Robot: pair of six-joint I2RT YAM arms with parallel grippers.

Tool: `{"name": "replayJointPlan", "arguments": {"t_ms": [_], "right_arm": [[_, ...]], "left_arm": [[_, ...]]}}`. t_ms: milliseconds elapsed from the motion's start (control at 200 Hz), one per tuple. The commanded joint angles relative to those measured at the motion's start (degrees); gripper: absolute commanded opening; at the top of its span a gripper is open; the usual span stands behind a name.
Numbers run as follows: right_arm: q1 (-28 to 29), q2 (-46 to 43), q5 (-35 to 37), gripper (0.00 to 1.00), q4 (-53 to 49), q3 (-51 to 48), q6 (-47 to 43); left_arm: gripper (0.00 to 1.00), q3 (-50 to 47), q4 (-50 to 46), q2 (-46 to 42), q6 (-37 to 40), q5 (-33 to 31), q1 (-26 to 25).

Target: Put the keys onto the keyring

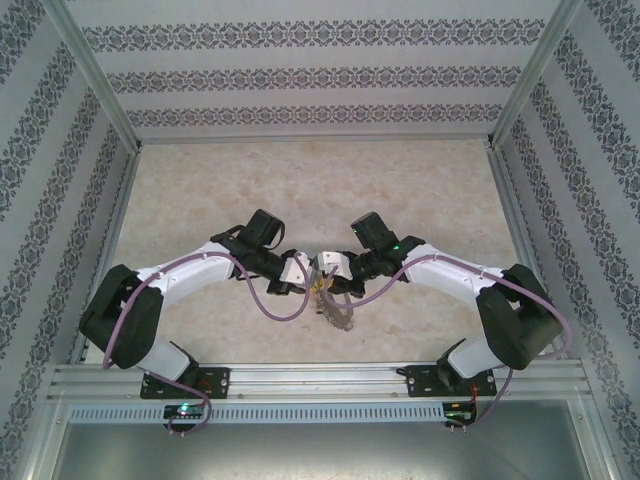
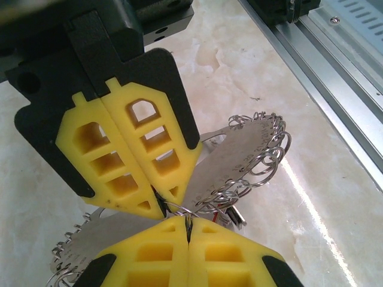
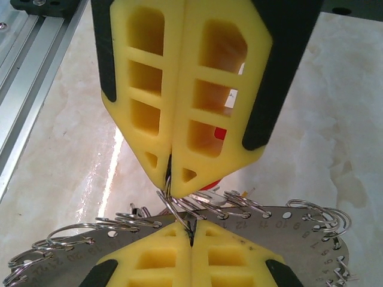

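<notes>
Keyring (image 2: 239,158): flat silvery plate with numbers stamped along the edge, rimmed with many small split rings. It sits mid-table near the front edge, right under the point where the two grippers meet (image 1: 335,312). The plate is tilted, not flat; I can't tell if any part touches the table (image 1: 300,190).

One split ring (image 2: 175,209) sits at the point where the fingertips meet.

Left gripper (image 2: 188,226): jaws nearly closed, yellow pads almost together, with ring wire nipped at the tips. Right gripper (image 2: 160,206): jaws closed with no gap and wire caught at the very tip. The grippers are tip to tip, nearly touching.

The right wrist view agrees: right gripper (image 3: 191,228) at the bottom, left gripper (image 3: 170,179) above, both clamped on ring wire, plate (image 3: 287,230) spread behind them.

A red-tipped metal bit (image 2: 233,212) sits just under the plate edge. It's too hidden to say if it's a key.

From the top view, left gripper (image 1: 303,275) and right gripper (image 1: 322,272) angle inward. The aluminium rail (image 1: 320,375) is level with the arm bases.
</notes>
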Motion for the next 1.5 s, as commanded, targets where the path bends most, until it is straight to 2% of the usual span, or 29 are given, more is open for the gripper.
{"name": "replayJointPlan", "arguments": {"t_ms": [0, 335, 664, 924, 1009, 1074, 1304, 1494], "right_arm": [[-0.8, -0.2, -0.8, 0.00, 3.1, 0.5, 0.6], [-1.1, 0.0, 1.2, 0.00, 5.4, -0.1, 3.1], [-1.3, -0.8, 3.7, 0.00, 8.5, -1.2, 5.3], [-1.2, -0.8, 4.3, 0.00, 9.2, -1.4, 5.5], [-1.0, -0.7, 4.4, 0.00, 9.1, -1.4, 5.3], [-0.9, -0.8, 4.5, 0.00, 9.1, -1.4, 5.2], [-0.4, -0.4, 4.8, 0.00, 8.6, -1.2, 4.4], [0.3, -0.3, 5.5, 0.00, 8.5, -1.4, 4.1]], "left_arm": [[0.00, -0.8, -1.4, -0.5, 0.7, 0.7, -1.0], [0.00, -2.4, 3.3, -0.7, -4.4, -4.0, -1.1], [0.00, -6.0, 9.4, -1.3, -8.2, -5.0, -1.0], [0.08, -9.2, 15.0, -2.6, -12.3, -8.1, -1.0], [0.20, -11.4, 19.7, -3.7, -14.5, -8.3, -1.0], [0.25, -12.0, 20.7, -4.2, -15.3, -8.4, -1.0], [0.29, -13.9, 24.6, -4.4, -18.8, -8.7, -1.0], [0.31, -18.2, 37.2, -4.5, -29.0, -9.1, -1.0]]}}
